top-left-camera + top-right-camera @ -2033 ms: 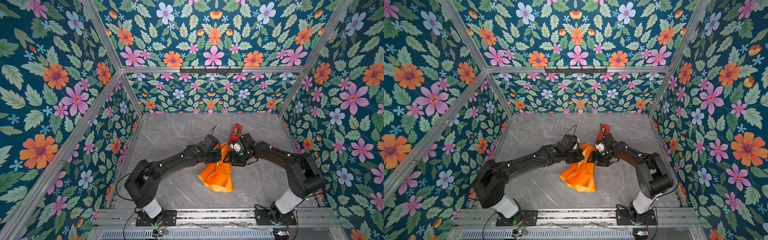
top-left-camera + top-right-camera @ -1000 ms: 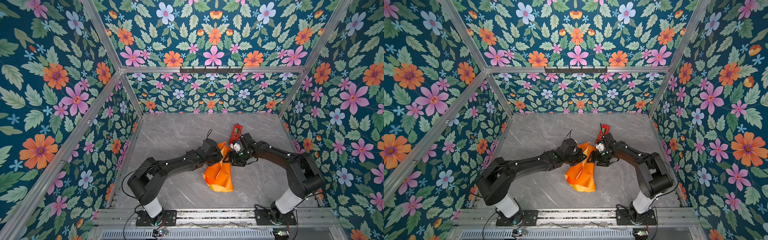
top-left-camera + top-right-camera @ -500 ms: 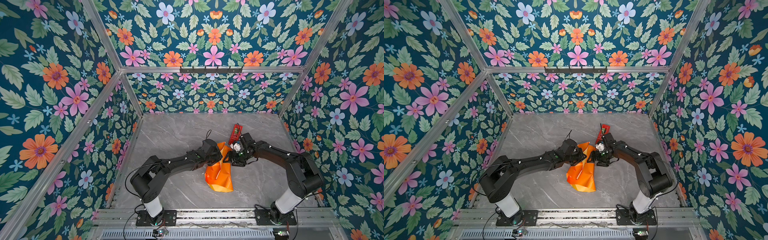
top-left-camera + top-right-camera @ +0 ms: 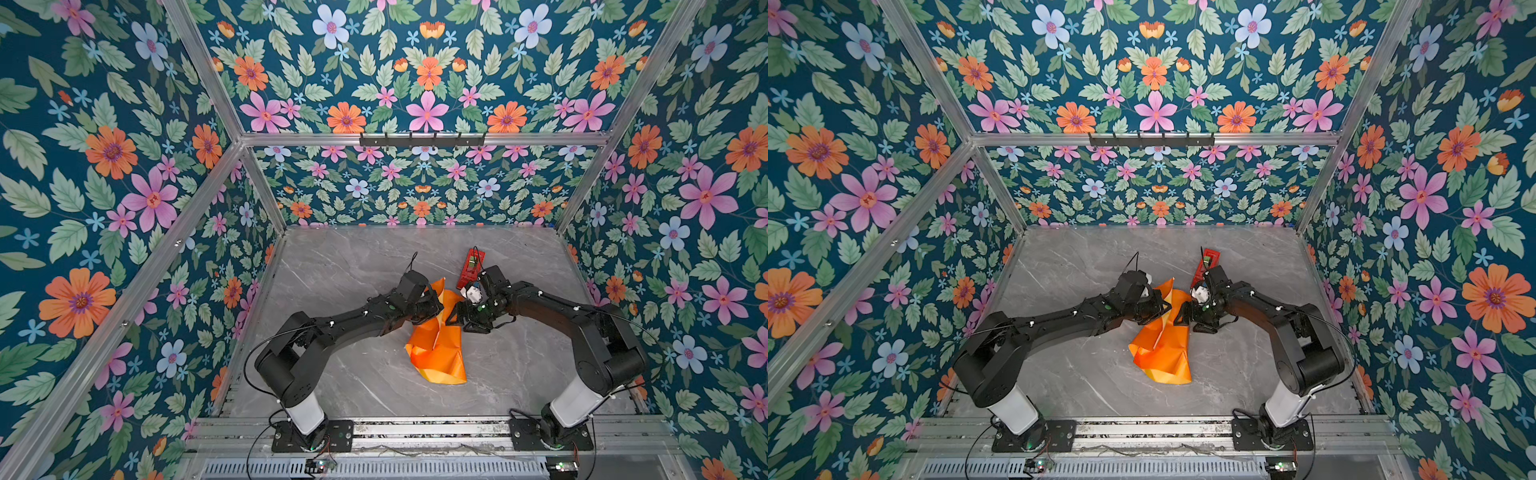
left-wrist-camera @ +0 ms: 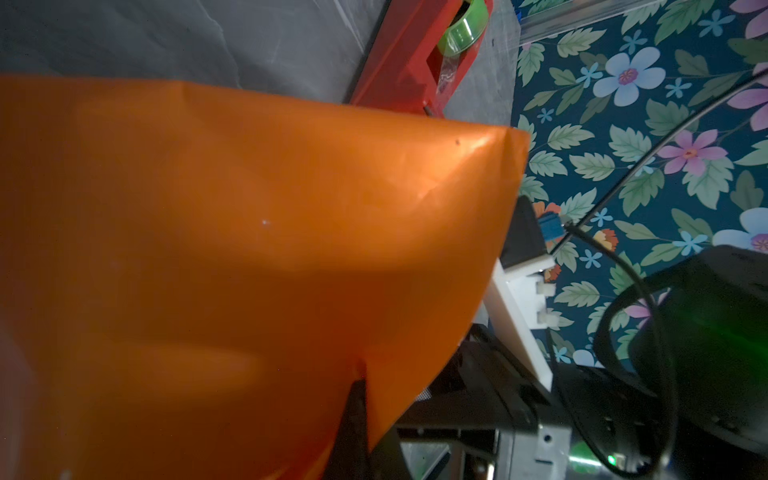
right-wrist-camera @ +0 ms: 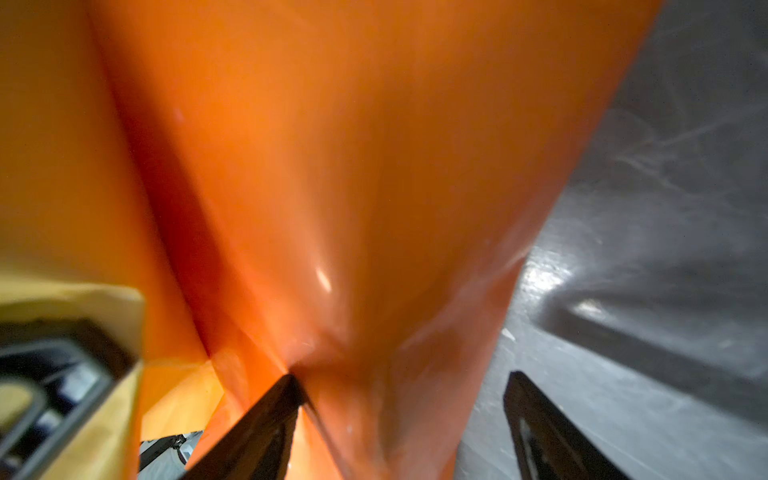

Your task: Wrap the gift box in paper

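Bunched narrower now, the paper [image 4: 435, 353] stretches lengthwise front-to-back.

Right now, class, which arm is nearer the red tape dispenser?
Right. In both top views the right arm has its wrist close beside the tape dispenser at its near end. The left arm is farther off, across the raised orange paper.
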Available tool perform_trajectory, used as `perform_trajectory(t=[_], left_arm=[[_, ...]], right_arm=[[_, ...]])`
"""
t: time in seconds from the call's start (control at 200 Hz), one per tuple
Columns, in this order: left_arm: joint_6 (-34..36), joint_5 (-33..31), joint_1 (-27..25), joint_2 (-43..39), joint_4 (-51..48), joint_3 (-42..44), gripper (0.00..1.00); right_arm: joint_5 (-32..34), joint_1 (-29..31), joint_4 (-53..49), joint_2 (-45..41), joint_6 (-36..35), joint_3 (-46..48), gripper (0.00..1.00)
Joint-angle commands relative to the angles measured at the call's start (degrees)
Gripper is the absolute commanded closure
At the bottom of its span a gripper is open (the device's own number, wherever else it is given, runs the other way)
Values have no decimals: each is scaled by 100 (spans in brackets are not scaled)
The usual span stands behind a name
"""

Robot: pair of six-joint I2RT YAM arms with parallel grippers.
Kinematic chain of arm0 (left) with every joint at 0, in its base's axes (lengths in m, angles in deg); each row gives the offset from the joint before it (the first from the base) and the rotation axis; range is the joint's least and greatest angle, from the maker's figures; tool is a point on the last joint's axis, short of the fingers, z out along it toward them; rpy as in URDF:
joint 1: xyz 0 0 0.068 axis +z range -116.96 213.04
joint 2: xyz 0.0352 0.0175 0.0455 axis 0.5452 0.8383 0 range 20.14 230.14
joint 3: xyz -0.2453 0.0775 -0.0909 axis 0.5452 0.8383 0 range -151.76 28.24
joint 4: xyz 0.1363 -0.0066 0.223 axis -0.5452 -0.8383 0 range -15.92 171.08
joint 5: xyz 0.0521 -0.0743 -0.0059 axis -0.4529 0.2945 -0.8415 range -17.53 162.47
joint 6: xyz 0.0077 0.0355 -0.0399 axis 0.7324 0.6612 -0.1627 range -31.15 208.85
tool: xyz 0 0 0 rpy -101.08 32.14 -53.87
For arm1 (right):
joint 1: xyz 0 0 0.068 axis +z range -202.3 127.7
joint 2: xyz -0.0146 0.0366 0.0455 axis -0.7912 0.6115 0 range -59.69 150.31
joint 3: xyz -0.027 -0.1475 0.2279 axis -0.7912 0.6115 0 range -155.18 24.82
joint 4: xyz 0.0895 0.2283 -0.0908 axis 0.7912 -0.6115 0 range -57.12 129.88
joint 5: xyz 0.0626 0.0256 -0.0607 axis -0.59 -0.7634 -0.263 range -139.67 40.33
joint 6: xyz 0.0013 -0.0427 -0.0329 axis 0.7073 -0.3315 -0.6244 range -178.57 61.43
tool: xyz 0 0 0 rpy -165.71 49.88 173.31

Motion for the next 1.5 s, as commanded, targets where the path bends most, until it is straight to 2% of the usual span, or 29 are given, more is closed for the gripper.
perform_trajectory(t=[0.0,0.78,0.98,1.285,1.495], left_arm=[[-366,256,-14,32,897,-36,100],[-1022,-188,-211,559,1951,307,100],[-994,-268,-224,401,1759,592,100],[-220,39,-198,114,602,510,100],[-217,60,-167,24,566,560,100]], right_arm=[[750,29,-380,75,-18,75,22],[592,28,-261,107,66,85,22],[677,21,-383,12,14,22,22],[697,-68,-461,60,-48,-141,22],[590,-67,-472,244,-137,-390,23]])
